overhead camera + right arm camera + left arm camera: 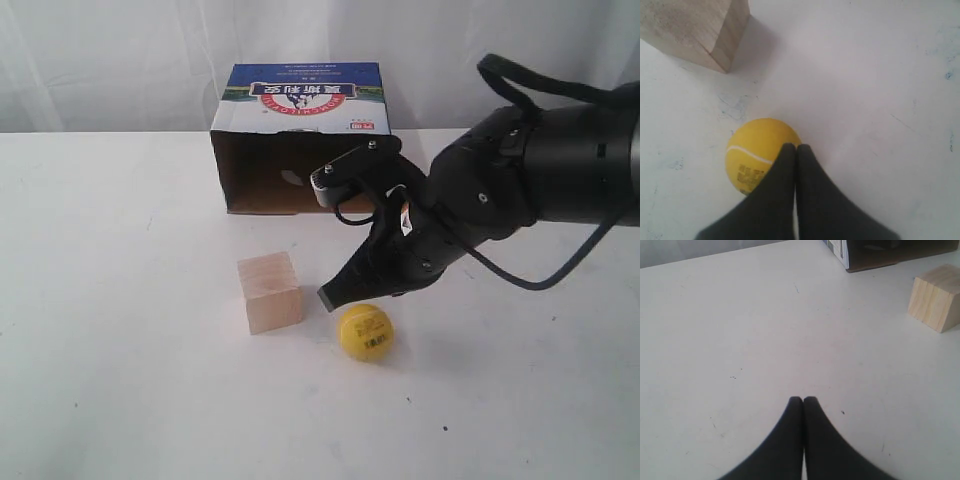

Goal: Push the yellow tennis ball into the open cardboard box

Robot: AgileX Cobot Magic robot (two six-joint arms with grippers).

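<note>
The left gripper point(803, 400) hangs over the white table point(740, 340) with its two dark fingers pressed together, nothing between them. Taking its pointing direction as twelve o'clock, a pale wooden cube point(935, 299) sits near two o'clock. The cardboard box point(890, 252) lies farther off near one o'clock, apart from the cube.
</note>
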